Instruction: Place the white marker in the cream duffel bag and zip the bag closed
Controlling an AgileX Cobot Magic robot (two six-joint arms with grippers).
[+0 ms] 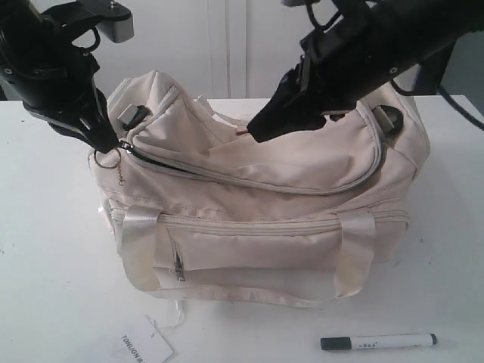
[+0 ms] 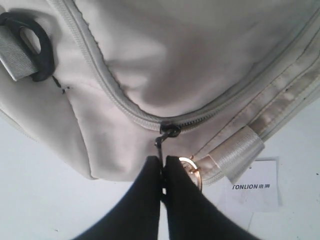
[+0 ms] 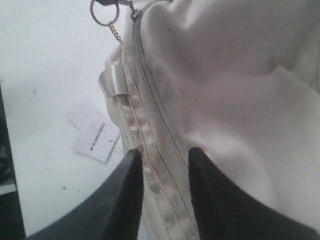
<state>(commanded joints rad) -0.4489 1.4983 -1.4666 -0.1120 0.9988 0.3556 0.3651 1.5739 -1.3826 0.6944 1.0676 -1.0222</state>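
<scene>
The cream duffel bag point(image 1: 265, 212) stands in the middle of the white table. My left gripper point(image 1: 113, 144) is at the bag's left end, shut on the dark zipper pull point(image 2: 161, 142) just below the slider, and the gold ring point(image 2: 192, 170) hangs beside its fingertips. A dark gap shows along the zipper right of the slider. My right gripper point(image 1: 253, 130) is moving above the bag; its jaws stand apart in the air, not yet at the zipper seam point(image 3: 162, 152). The white marker point(image 1: 378, 342) with its black cap lies on the table in front of the bag, to the right.
A white paper hang tag point(image 1: 144, 349) on a string lies on the table before the bag's left corner. Shiny strap handles point(image 1: 136, 227) drape over the bag's front pocket. Black strap buckles point(image 1: 389, 119) sit at the bag's ends.
</scene>
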